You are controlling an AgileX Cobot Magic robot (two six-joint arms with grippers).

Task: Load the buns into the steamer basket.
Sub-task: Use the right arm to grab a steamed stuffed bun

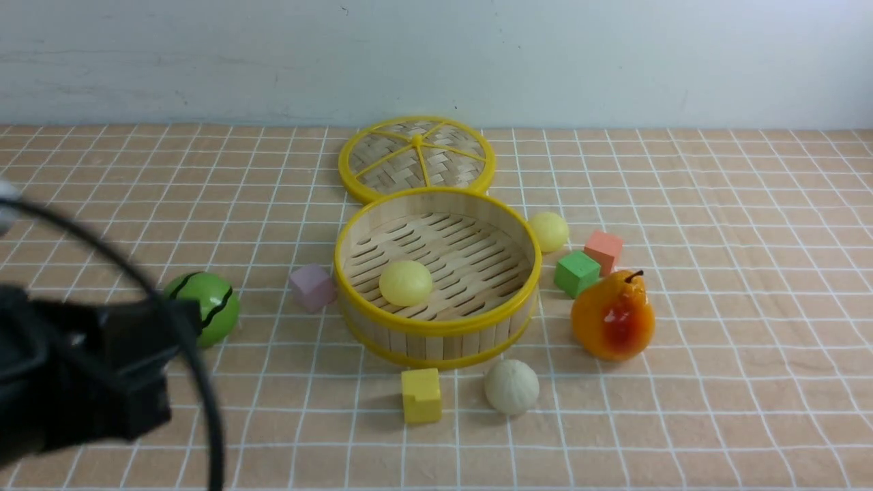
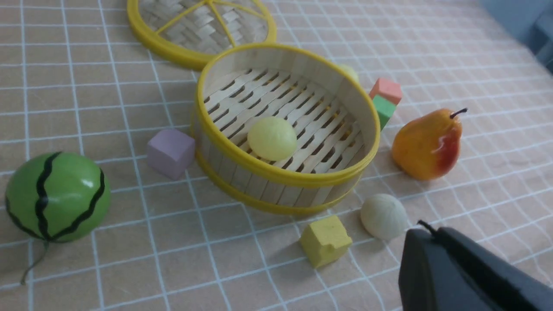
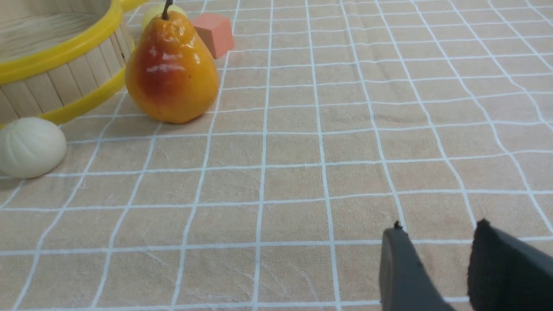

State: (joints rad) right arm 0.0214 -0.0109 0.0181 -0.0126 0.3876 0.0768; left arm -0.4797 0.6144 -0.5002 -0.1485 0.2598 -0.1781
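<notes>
At the near side of the tiled cloth, the left gripper [image 2: 425, 229] is seen with its fingers together and empty, while the right gripper's fingers [image 3: 404, 259] are held apart with nothing between them. Just beyond the yellow block [image 1: 421, 397] and the ridged off-white bun [image 1: 511, 387], one pale yellow bun [image 1: 406, 283] is held by the steamer basket [image 1: 436, 329]. Farther back, another pale yellow bun [image 1: 548, 232] is left just outside the rim; if it were approached carelessly, the basket could be nudged, or the green block [image 1: 577, 273] pinched instead.
</notes>
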